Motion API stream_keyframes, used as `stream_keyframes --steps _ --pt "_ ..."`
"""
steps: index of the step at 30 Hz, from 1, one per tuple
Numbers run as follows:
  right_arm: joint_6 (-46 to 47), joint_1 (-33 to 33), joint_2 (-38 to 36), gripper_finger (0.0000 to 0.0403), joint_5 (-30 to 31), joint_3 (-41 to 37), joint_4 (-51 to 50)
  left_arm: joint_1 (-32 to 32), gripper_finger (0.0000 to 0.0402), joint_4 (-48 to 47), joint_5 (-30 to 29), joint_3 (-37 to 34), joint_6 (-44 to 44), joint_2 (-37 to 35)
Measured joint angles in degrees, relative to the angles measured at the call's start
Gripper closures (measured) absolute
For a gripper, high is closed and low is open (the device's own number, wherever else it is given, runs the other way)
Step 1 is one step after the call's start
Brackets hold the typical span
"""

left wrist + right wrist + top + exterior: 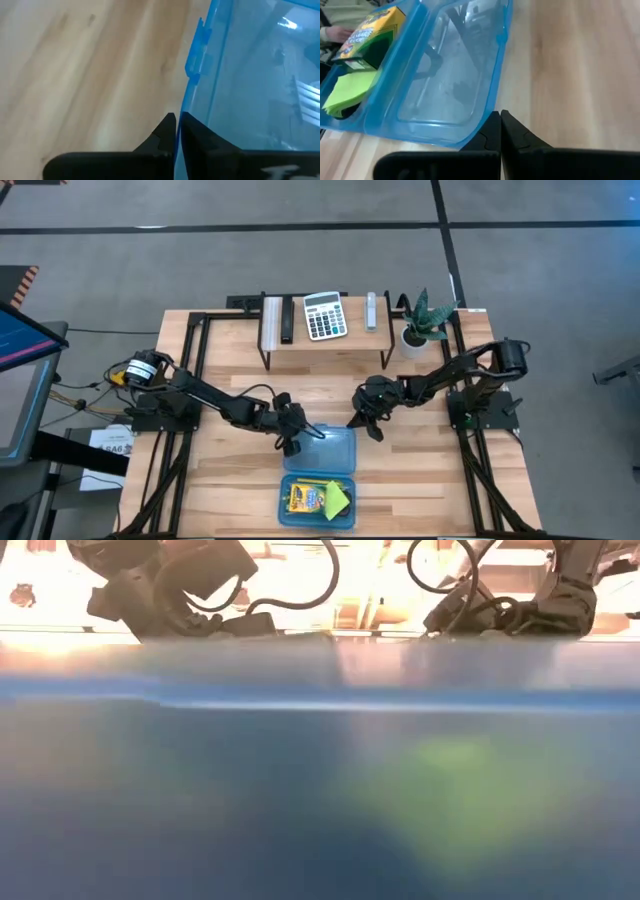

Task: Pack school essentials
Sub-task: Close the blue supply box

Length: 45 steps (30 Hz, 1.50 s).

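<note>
A clear blue pencil case lies open near the table's near edge. Its empty lid (328, 448) lies flat on the far side and its base (318, 500) on the near side. In the base lie the yellow-green crayon box (306, 498) (372, 30) and the lime-green sticky-note pad (338, 500) (347, 90). My left gripper (292, 442) (176, 131) is at the lid's left edge. My right gripper (368, 426) (497, 127) is shut beside the lid's right edge. A yellow pencil and a dark item also lie in the base. My left gripper pinches the lid's left rim (186, 102) between its two fingers, one outside and one inside the lid. The fingers come low from the table's left. The lid lies on the table. My right gripper's shut fingertips stand against the lid's right rim (490, 107); whether they touch, I cannot tell.
A shelf riser (325, 340) at the far edge carries a white-grey calculator (324, 315), a black bar (286, 320) and a grey bar (371, 310). A potted plant (420, 325) stands to its right. The case's blue wall (320, 790) fills the low view.
</note>
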Motion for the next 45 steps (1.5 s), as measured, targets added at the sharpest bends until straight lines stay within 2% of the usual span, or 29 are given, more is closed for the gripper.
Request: stream_keyframes --steps 4,11,17,20,25,32,40,45 --pt "-1.80 -1.86 -5.48 0.0395 0.60 -0.04 -7.58 0.05 0.0401 -0.51 -4.18 0.25 1.22 -0.01" --pt "-4.76 -2.90 -20.03 0.0395 8.59 -0.02 -19.86 1.14 0.0401 -3.32 -11.51 3.45 5.33 -0.01" --pt "-4.90 -3.01 -30.07 0.0395 12.31 -0.02 -25.71 2.08 0.0401 -10.77 -16.85 8.27 7.37 -0.02" --pt "-5.10 -2.25 -33.07 0.0395 14.20 -0.02 -28.27 2.08 0.0401 -11.33 -19.79 9.33 9.02 -0.04" --pt "-5.25 -0.33 -35.04 0.0395 18.20 -0.02 -31.06 1.95 0.0401 -11.36 -24.06 9.84 11.21 -0.04" --pt "-5.30 0.06 -35.03 0.0395 18.40 -0.02 -31.24 0.54 0.0401 -11.13 -31.09 10.27 17.00 -0.04" --pt "-5.24 0.20 -35.03 0.0395 18.45 -0.02 -30.49 -0.90 0.0401 -10.97 -34.62 14.43 24.77 -0.04" --pt "-4.92 3.66 -35.03 0.0395 18.52 -0.02 -30.37 -2.08 0.0401 -10.97 -35.40 17.28 28.28 -0.04"
